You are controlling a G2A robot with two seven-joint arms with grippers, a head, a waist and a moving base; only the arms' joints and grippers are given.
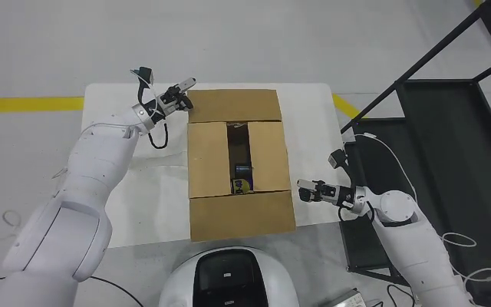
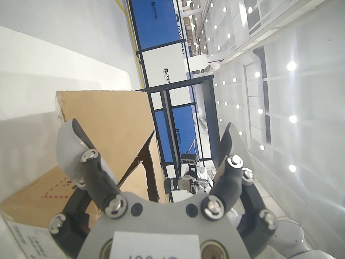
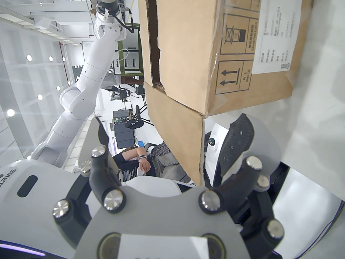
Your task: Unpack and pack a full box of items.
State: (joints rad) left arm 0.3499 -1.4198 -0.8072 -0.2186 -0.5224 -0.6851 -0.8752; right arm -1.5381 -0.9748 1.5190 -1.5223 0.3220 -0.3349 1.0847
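Top view: rectangular cardboard box (image 1: 207, 165), perhaps cans (image 1: 242, 184) inside; left pincer (image 1: 187, 83), right pincer (image 1: 301, 189) open.

**Box** (image 1: 207, 161): I log plain brown cardboard, matt, with flap edges torn rough and fibrous.

**Label** (image 3: 272, 41), on the box's side wall: white paper, smooth, under what may be clear glossy tape. I can't be sure from here.

**Table** (image 1: 161, 203), beneath the box: white, matt, smooth.

**Right gripper** (image 3: 168, 121), beside the box: pale grey plastic-looking shells. One pad (image 3: 234, 144) is black, rubbery and stippled. The screws (image 3: 113, 199) are bright polished metal.

**Left gripper** (image 2: 149, 128), by a corner of the box: the same grey shells, with smooth black links.
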